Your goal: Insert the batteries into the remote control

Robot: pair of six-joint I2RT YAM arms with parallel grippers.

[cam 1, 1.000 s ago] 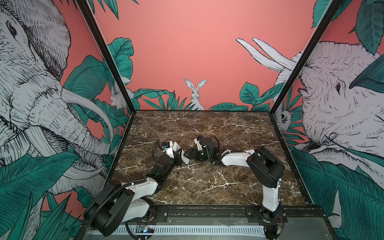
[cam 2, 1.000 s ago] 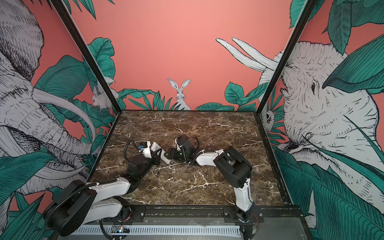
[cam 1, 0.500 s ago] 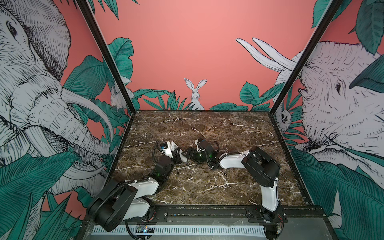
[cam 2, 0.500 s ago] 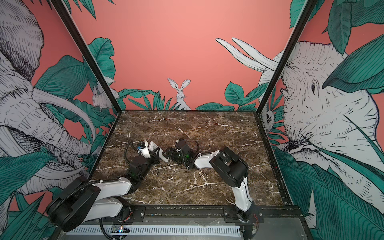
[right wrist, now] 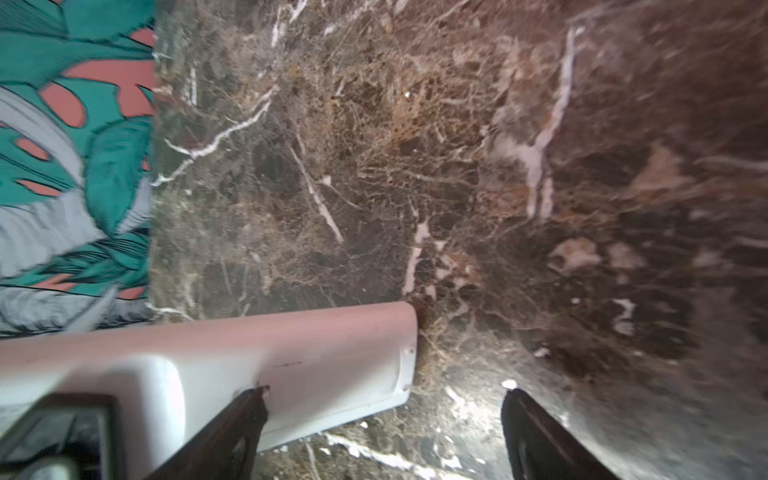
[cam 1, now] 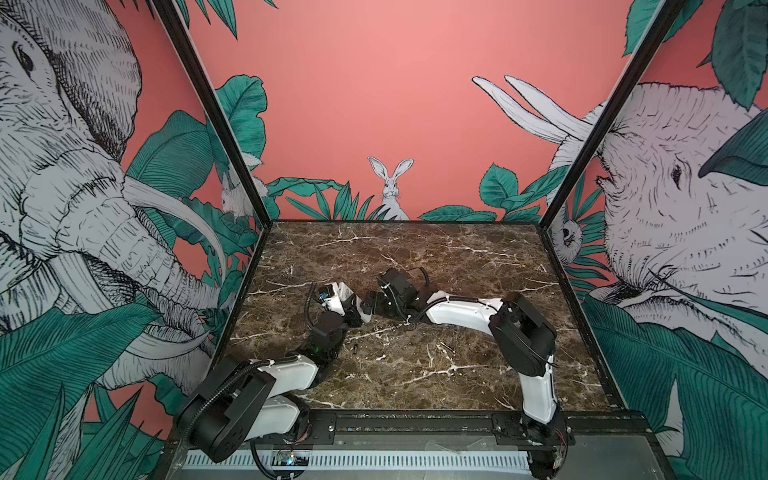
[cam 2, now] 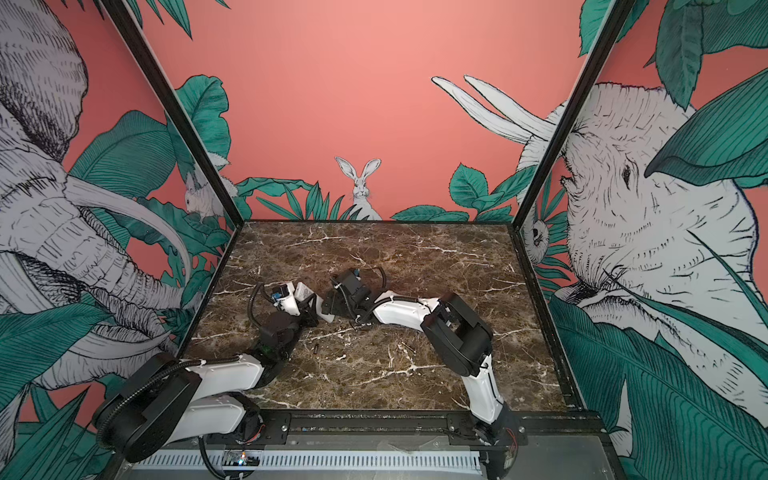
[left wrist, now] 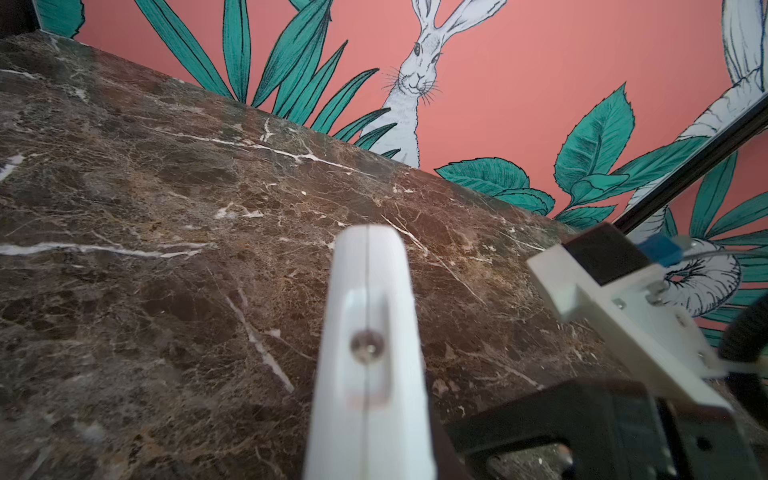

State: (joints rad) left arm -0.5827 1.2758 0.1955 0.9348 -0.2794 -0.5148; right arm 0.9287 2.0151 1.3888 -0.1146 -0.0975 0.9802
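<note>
**Left holds the remote, right stands free to fetch a battery**

The marble counter [cam 1: 415, 257] carries the work near its middle, a little toward the left edge, where the two arms meet. The remote control [left wrist: 365, 353] is lifted off the counter there. It is clamped in the left gripper [cam 1: 352, 312], whose jaws are closed tight on its body, and in the left wrist view its lens end points toward the back edge.

The right gripper [right wrist: 385, 392] sits just beside the remote's other end with its jaws spread wide and nothing between them. One finger overlaps the white casing in the right wrist view; I cannot tell whether it touches. A faint seam crosses the casing near that end and may be the battery cover. Whether the compartment is open cannot be told.

A small dark stick [cam 1: 355, 346] lies on the counter, nearer the front edge than the remote. It is likely one of the batteries, though it is too small to be sure.

As I judge it, the step is for the right arm to clear the remote and collect that battery.

- **Clearing:** draw the open jaws away along the remote's length, so a finger does not knock it askew in the left grip.
- **Holding:** keep the left clamp firm and the remote level.
- **Picking up:** come down straight over the battery's middle with the jaws across it, and close gently, because so thin a cylinder would roll.
- **Seating:** check which end is gold before seating it.
</note>
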